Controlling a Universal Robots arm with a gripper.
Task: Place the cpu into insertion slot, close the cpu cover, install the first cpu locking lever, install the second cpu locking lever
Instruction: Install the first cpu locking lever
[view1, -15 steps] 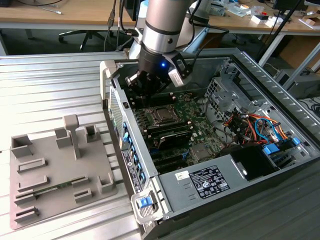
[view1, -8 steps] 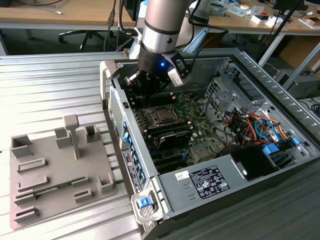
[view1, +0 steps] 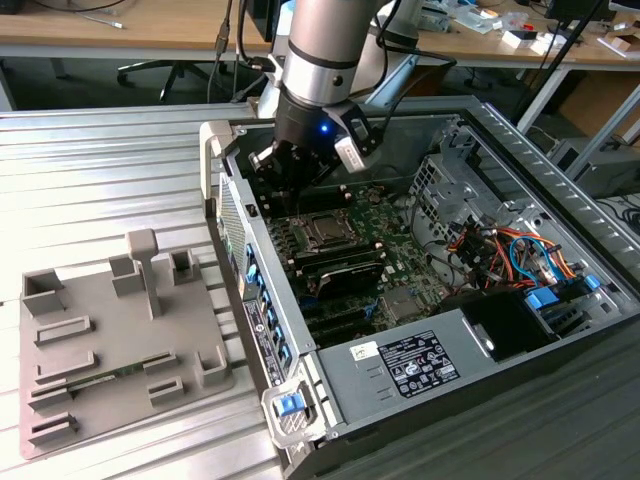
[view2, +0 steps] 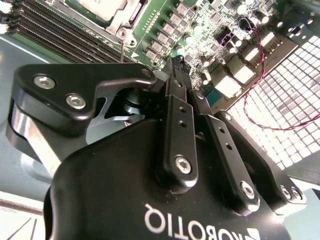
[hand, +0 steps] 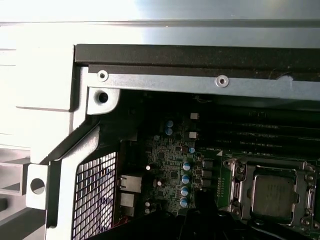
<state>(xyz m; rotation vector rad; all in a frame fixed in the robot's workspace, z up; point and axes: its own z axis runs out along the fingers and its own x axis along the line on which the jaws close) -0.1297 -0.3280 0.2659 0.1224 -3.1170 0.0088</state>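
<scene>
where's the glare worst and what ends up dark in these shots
First wrist view: the case wall is blown out white, the cpu evenly lit. Second wrist view: the perforated grille glares, the gripper reads dark. Exterior view: bright light washes the ribbed table.

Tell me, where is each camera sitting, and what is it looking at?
Exterior view: sits off the arm and looks down into the open computer case; the arm and its tool show over the motherboard.
First wrist view: rides on the arm and looks into a corner of the case, at the motherboard and the cpu.
Second wrist view: rides on the arm and looks along the black tool at the motherboard.
Shared: both wrist views show the cpu in its socket.
</scene>
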